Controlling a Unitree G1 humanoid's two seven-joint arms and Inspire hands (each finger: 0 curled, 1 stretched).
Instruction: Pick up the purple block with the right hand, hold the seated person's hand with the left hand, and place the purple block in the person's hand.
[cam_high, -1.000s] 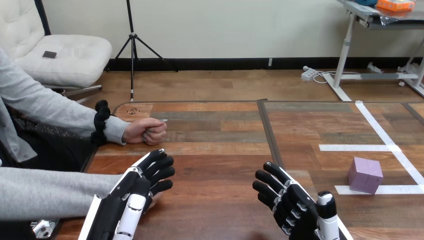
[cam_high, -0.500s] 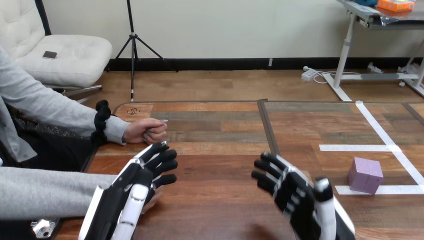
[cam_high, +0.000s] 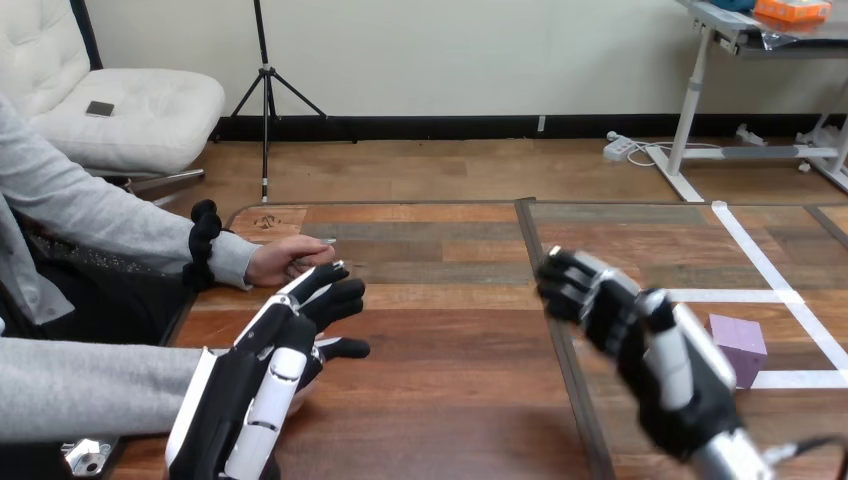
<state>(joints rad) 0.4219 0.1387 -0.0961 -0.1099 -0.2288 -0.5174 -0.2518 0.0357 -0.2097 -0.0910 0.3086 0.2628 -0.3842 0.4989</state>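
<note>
The purple block (cam_high: 742, 345) sits on the table (cam_high: 450, 400) just beside the right robot hand (cam_high: 645, 345), whose fingers are spread and empty. Expect a light, rigid block; pinch two opposite flat faces.

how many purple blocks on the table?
1: the block, on the table's right side, partly behind the right robot hand.

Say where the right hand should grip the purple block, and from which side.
Probably its two opposite side faces, coming from above: the purple block is a cube sitting flat on the table, top clear, with the right hand open near it.
</note>
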